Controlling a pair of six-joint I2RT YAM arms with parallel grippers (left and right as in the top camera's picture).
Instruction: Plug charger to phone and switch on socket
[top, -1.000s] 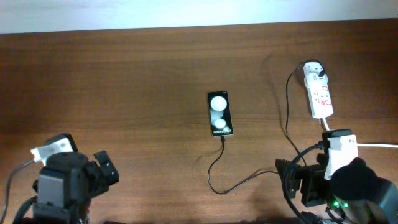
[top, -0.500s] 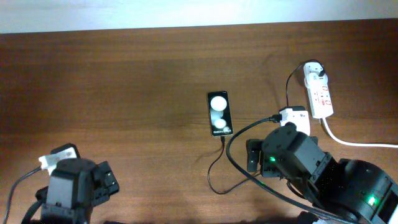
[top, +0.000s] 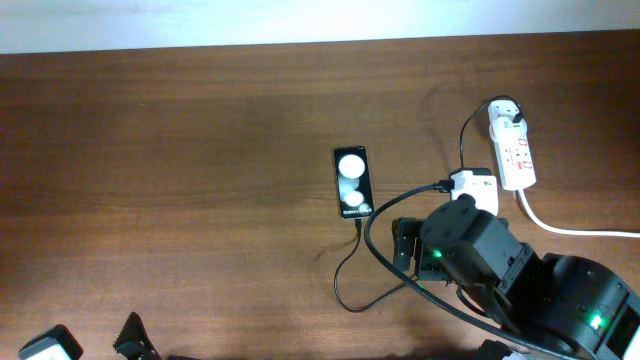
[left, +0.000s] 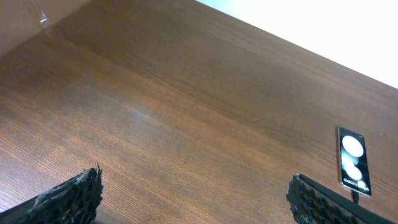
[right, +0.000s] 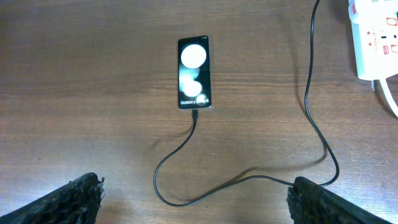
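Observation:
The black phone (top: 353, 183) lies flat mid-table with two white round patches on its face. It also shows in the right wrist view (right: 194, 64) and the left wrist view (left: 353, 160). The charger cable (right: 186, 202) meets the phone's bottom edge with its tip (right: 195, 116), loops on the table and runs up to the white plug head (top: 505, 115) on the socket (top: 513, 152). My right gripper (right: 198, 202) is open and empty, above the cable loop, short of the phone. My left gripper (left: 193, 199) is open and empty, far to the phone's left.
The socket's thick white cord (top: 570, 228) runs off to the right. The right arm's body (top: 480, 250) covers part of the cable in the overhead view. Only a bit of the left arm (top: 130, 342) shows at the bottom left edge.
The right arm swung up and left from the lower right corner toward the phone, then nearly stopped. The left arm has drawn back downward, almost out of the overhead view.

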